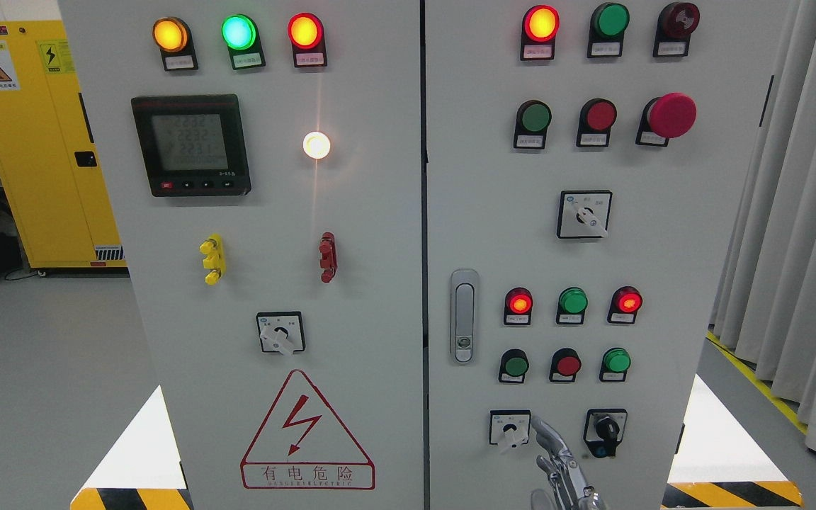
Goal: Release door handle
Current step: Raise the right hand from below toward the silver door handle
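One hand: only a single robot hand (557, 467) shows, rising from the bottom edge right of the middle, so by its entry it is the right hand.
Fingers: silvery metal fingers (548, 433) are loosely spread and relaxed, clamped on nothing; the uppermost one points up and to the left.
Fingertip: it lies just beside the white rotary switch (509, 429) low on the right door; whether it touches the panel cannot be told.
Black key switch: a black rotary switch (605, 432) sits just right of the hand.
Door handle: the grey recessed door handle (463, 315) stands upright near the left edge of the right door (663, 248), well above and left of the hand, with nothing on it.
Buttons near handle: two rows of red and green buttons (572, 303) lie to the handle's right, between it and the door's far edge.
Left door: the left door (380, 283) carries a digital meter (190, 145), three lit lamps along the top, and a red warning triangle (307, 432) low down.
Surroundings: a yellow cabinet (40, 142) stands far left behind the panel; grey curtains (797, 248) hang at the right.
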`<state>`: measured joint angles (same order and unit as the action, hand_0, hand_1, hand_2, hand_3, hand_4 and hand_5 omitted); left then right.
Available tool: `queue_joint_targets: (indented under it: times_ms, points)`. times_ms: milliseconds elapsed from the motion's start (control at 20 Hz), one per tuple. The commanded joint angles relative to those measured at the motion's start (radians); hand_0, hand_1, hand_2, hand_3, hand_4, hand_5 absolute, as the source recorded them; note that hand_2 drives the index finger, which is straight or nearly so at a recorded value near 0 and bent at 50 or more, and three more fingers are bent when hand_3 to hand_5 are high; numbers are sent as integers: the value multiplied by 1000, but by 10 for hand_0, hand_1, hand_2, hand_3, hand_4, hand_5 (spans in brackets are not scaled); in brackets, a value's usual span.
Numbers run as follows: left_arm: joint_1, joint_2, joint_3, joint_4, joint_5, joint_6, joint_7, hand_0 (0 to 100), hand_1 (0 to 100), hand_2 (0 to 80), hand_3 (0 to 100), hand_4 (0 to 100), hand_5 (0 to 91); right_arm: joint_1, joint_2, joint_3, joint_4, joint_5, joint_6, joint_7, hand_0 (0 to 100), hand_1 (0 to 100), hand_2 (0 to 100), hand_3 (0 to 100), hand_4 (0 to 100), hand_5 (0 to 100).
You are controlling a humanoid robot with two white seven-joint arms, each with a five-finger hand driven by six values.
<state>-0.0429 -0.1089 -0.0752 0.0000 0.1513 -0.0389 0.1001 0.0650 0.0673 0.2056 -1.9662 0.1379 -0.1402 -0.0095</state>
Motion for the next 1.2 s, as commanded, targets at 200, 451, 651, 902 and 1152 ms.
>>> queue_joint_targets:
  times_ms: [200,451,651,902,1152]
  points:
    - [0,0,0,-12,-1,1,0,120,556,0,0,0,0,1,0,-3,-5,-1,1,-3,402,155,0,21,9,0]
    - [0,0,0,-12,1,1,0,120,556,0,0,0,0,1,0,0,-6,8,23,-7,400,156,0,23,11,0]
    - [0,0,0,-12,-1,1,0,120,556,0,0,0,0,1,0,0,-16,70,36,-7,303,289,0,459,543,483]
    - [0,0,0,-12,-1,1,0,120,556,0,0,0,0,-2,0,0,-16,274,59,-12,432,298,0,731,835,888]
    - [0,0,0,-12,1,1,0,120,556,0,0,0,0,-8,3,14,-13,595,79,-75,379,330,0,838,942,1000]
